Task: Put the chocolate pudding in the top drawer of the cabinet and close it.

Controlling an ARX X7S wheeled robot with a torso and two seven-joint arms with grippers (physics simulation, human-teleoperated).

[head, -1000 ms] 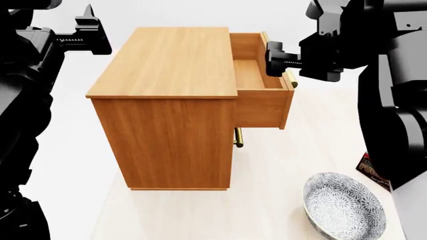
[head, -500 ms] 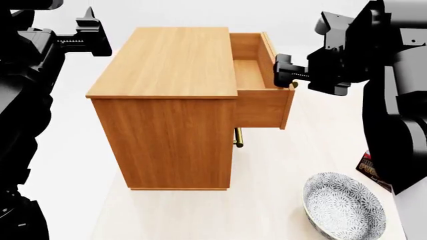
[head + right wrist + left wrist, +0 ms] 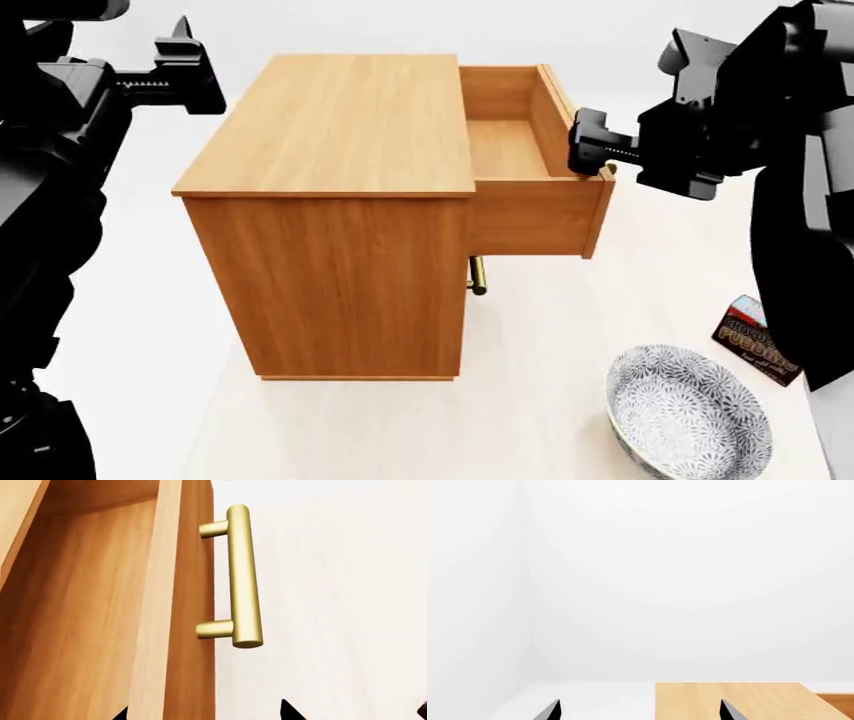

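The cabinet (image 3: 334, 190) stands in the middle of the head view, its top drawer (image 3: 514, 150) pulled out to the right and empty inside. My right gripper (image 3: 587, 145) is at the drawer's front panel. In the right wrist view it (image 3: 205, 714) is open, its fingertips astride the front panel (image 3: 190, 630), with the brass handle (image 3: 241, 575) further ahead and not between them. The chocolate pudding (image 3: 758, 342) lies on the floor at the right, partly hidden by my right arm. My left gripper (image 3: 187, 70) hovers open at the cabinet's far left; the left wrist view shows it (image 3: 639, 712) holding nothing.
A patterned grey-and-white bowl (image 3: 687, 412) sits on the floor at the lower right, next to the pudding. A lower drawer's brass handle (image 3: 477, 275) sticks out beneath the open drawer. White walls stand behind the cabinet.
The top drawer has slid further out to the right. My right gripper has moved right and down along with its front panel. More of the pudding shows. The left arm has stayed put.
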